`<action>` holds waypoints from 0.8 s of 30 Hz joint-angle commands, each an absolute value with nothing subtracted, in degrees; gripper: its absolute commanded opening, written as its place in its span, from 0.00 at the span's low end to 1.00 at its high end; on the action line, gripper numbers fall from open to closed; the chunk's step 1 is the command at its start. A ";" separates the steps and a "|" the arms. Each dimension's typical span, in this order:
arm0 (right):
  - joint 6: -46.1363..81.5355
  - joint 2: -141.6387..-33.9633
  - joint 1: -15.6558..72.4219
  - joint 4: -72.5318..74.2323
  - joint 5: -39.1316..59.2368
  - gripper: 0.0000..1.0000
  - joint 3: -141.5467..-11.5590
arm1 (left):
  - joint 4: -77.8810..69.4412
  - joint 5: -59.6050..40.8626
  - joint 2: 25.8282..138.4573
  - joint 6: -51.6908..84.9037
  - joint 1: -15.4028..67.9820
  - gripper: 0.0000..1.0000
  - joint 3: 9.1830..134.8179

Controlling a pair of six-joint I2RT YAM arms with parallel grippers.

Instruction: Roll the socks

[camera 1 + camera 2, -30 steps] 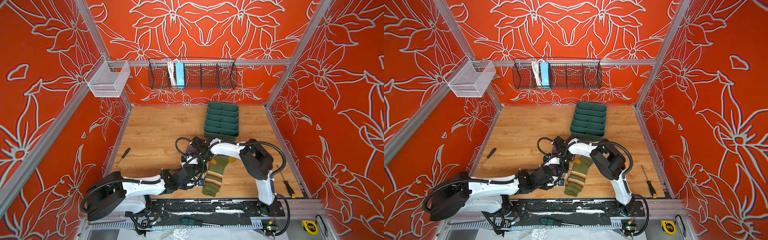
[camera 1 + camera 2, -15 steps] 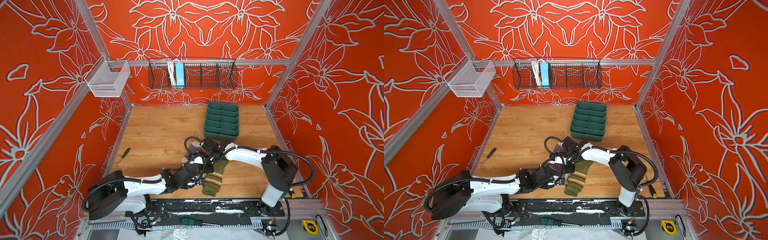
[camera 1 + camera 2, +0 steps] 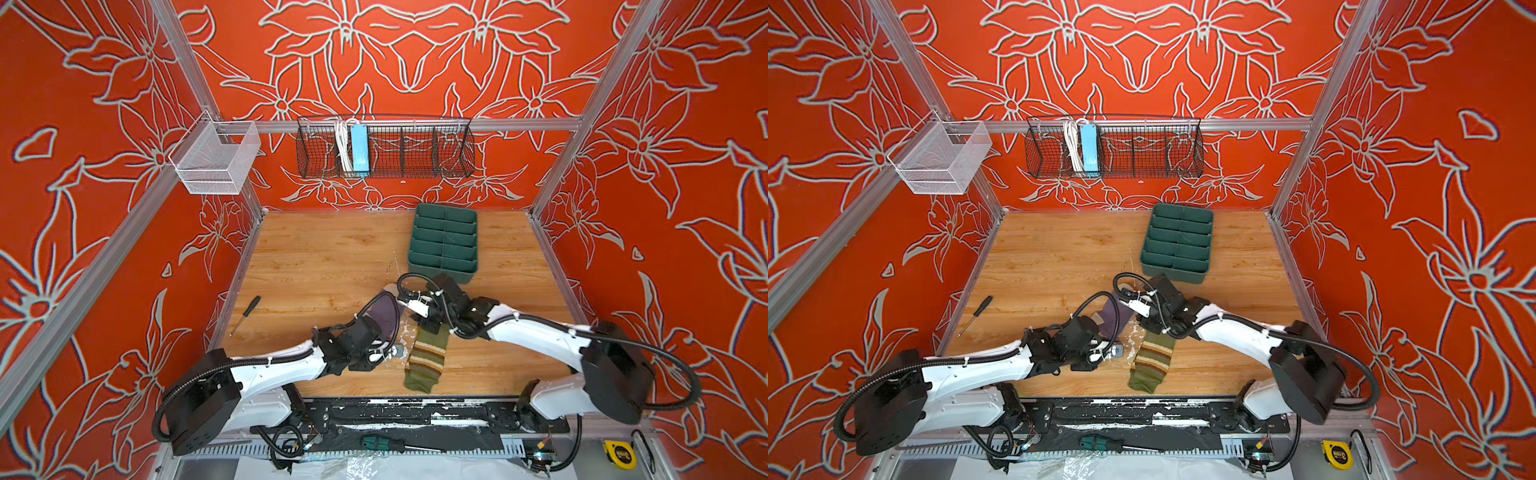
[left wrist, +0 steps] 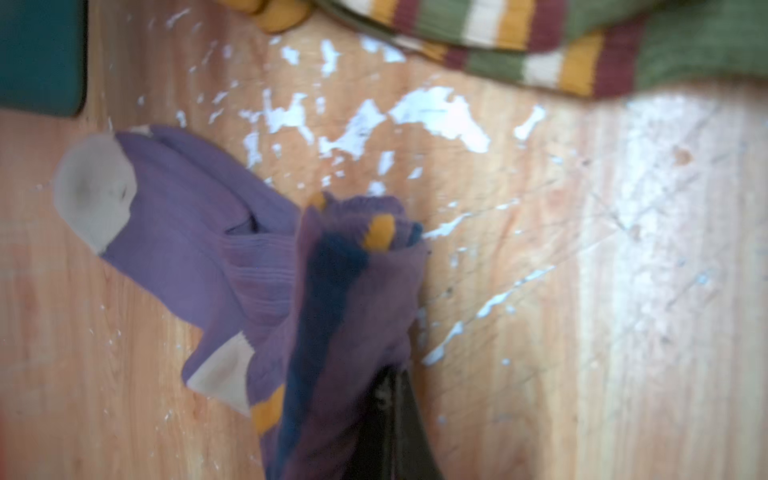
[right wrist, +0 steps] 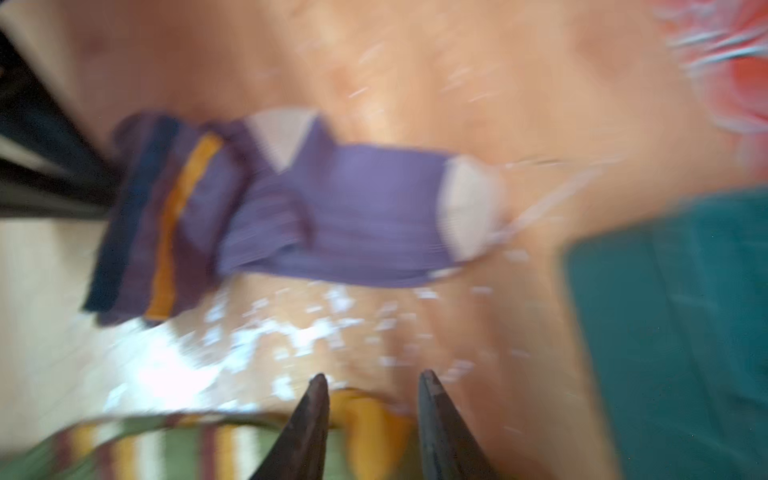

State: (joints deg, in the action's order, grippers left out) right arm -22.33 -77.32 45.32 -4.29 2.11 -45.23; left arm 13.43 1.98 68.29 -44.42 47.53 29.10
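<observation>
Roughly front-to-back olive sock [image 3: 426,358], cuff nearest

Light: bright and even in both top views, shadows faint.
Glare: white sheen on the table [image 4: 665,187] at 3 o'clock, left wrist view.
Blur: right wrist view smeared throughout, purple sock [image 5: 353,208] streaked.

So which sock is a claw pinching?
The purple sock: the left claw is shut on its cuff. The green striped sock lies free, unheld.
</observation>
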 commanded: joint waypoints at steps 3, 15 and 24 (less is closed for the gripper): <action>-22.83 -69.00 45.13 3.36 -4.23 0.37 -42.31 | 22.68 -10.11 71.68 -44.25 42.99 0.00 34.22; -53.03 -61.56 61.02 13.84 -8.40 0.43 -28.37 | 25.69 -15.24 81.04 -42.66 37.56 0.00 41.14; -64.88 -73.44 76.07 24.31 -16.07 0.49 -25.66 | 25.57 -17.11 81.42 -41.75 35.30 0.00 41.91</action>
